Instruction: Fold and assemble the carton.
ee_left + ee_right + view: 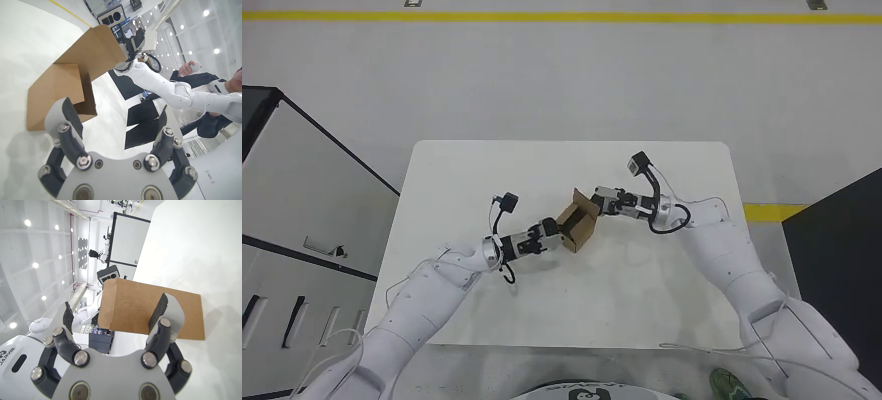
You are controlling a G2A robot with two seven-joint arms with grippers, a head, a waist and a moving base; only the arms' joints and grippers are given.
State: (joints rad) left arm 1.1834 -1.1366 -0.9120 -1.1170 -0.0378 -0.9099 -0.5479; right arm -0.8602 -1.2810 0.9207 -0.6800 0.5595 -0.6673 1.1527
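The brown corrugated-cardboard carton [578, 224] stands half-formed just right of the middle of the white rectangular table [662, 300]. Its body is open and one tall flap [583, 199] is raised on its upper-right side. In the top view its long axis runs on a slant from lower left to upper right. The left gripper [115, 106] sits just beside the carton's lower-left side with its jaws spread wide and nothing between them. In its wrist view one of its black-padded fingers [72, 115] lies over the carton's near corner, though I cannot tell whether it touches. The right gripper [115, 301] is at the upper right, against the raised flap. It is also spread and holding nothing, with the flap's free edge lying between its fingers [158, 311] in its own view. The move ahead probably turns on that flap. It leans toward the right gripper, which looks the better placed to fold it, and the left could brace the body from the opposite side. A grey, dark-framed cabinet [302, 200] stands off the table at the left of the frame.
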